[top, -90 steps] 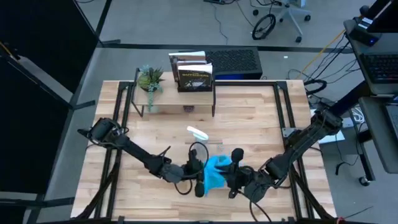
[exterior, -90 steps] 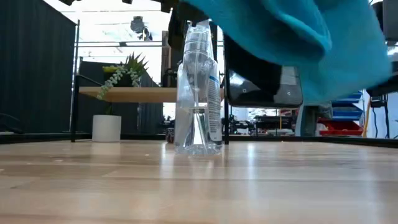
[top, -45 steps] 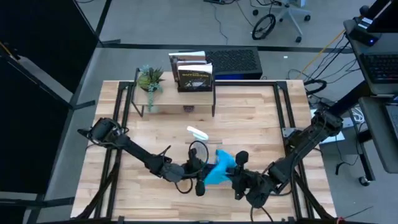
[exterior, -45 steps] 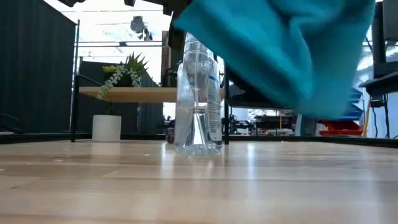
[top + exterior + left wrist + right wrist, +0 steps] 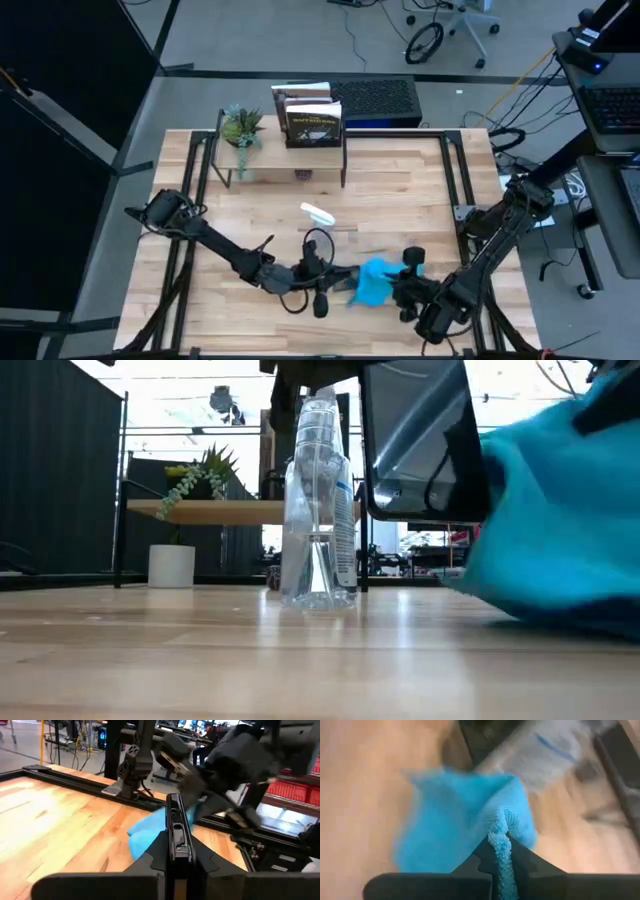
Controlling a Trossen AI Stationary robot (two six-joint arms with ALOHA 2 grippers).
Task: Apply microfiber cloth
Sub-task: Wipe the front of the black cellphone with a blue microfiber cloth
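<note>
The right gripper (image 5: 392,290), pinching the microfiber cloth (image 5: 374,282), is pulling it off the phone (image 5: 175,827) clamped upright in the left gripper (image 5: 322,275), now just beside the phone's screen, away from the spray bottle (image 5: 318,214), suggesting a wiping stroke is ending.

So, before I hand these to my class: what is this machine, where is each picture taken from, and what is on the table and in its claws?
It is a robot with two dark arms at a wooden table. One picture looks down from above, one looks level across the tabletop, and two come from cameras on the wrists. The left gripper holds a black phone on edge. The right gripper pinches a turquoise microfiber cloth beside the phone. A clear spray bottle stands on the table, and a shelf at the back carries a potted plant and books.
</note>
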